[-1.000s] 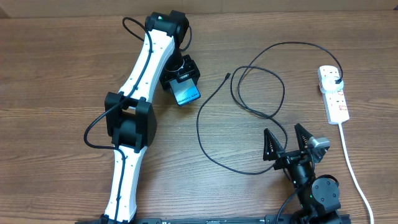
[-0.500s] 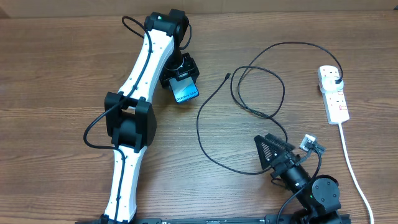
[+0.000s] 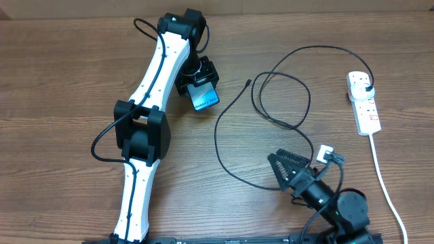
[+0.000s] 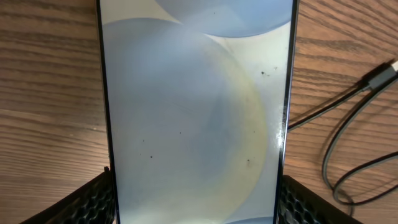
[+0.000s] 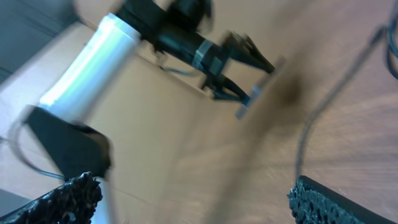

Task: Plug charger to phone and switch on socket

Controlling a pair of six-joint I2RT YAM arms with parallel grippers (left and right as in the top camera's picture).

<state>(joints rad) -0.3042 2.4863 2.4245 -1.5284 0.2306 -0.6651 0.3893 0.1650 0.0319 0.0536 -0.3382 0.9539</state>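
The phone (image 3: pixel 203 100) was held by the left gripper (image 3: pixel 198 89) near the far middle of the table (image 3: pixel 68 81). In the left wrist view, its light screen was seen between the two black fingers (image 4: pixel 93 202), which were pressed against its long sides. The right gripper (image 3: pixel 291 169) was seen near the front edge, turned on its side. Its fingers were spread wide and nothing was held between them. Its wrist view was blurred. The charger (image 3: pixel 215 135) was laid in loose loops on the wood between the two arms. Its tiny tip (image 3: pixel 247 83) was left bare, near the phone but not touching it. Its small black plug (image 3: pixel 367 89) was stuck in the white socket (image 3: pixel 366 115) at the right side. A thick white cord (image 3: pixel 383 183) was run from the socket toward the front edge.
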